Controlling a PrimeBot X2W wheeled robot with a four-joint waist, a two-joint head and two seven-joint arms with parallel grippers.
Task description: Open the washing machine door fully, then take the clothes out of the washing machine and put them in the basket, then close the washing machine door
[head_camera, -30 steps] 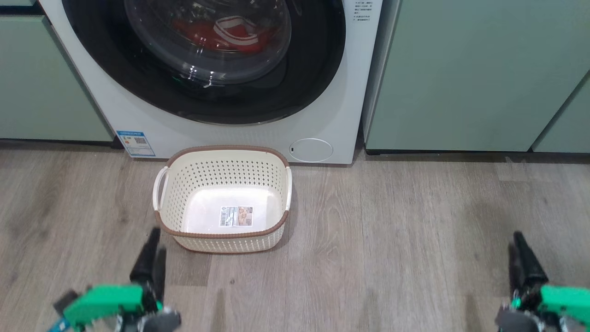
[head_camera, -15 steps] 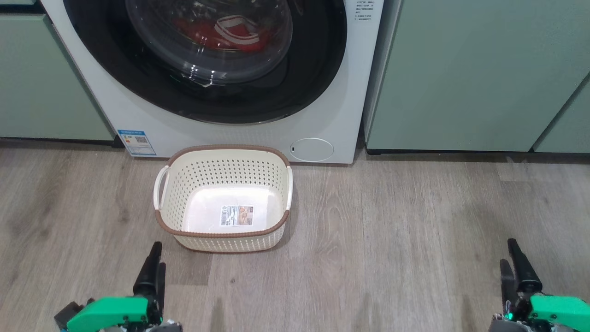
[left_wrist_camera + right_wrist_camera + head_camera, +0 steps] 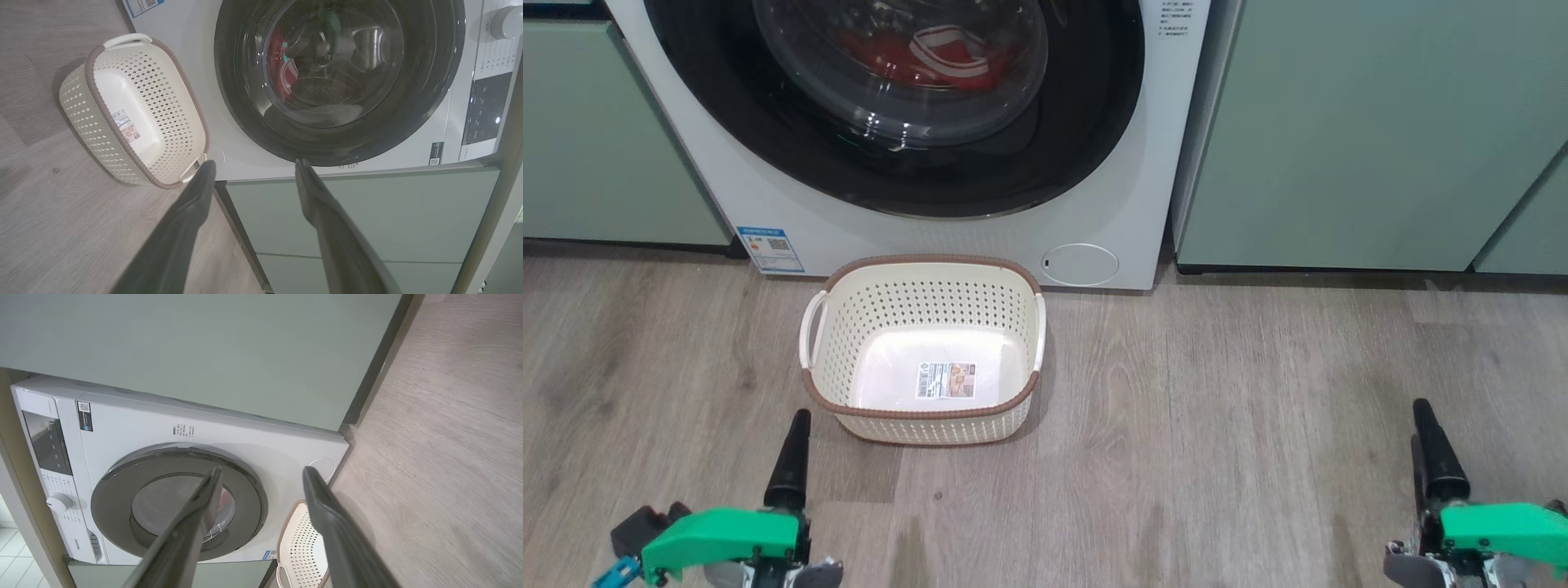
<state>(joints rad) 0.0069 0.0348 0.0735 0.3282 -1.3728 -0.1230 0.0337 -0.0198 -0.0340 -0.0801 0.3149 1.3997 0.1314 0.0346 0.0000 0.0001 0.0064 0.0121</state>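
White washing machine (image 3: 1111,204), one, stands between two green cabinets (image 3: 1339,122); its one round door (image 3: 1094,98) is shut, with red clothes (image 3: 947,57) behind the window. One cream basket (image 3: 931,261) sits just before it, open wood floor (image 3: 1217,425) to its right. Low and well apart, the left gripper (image 3: 254,162) and right gripper (image 3: 262,469) have fingers spread, holding nothing.

Left pincer (image 3: 797,420), right pincer (image 3: 1420,411): green housings (image 3: 723,532), tapered black fingers (image 3: 787,475).

A home laundry nook: washing machine (image 3: 1111,204) built between pale green cabinets (image 3: 1339,122), wood-look floor (image 3: 1217,408).
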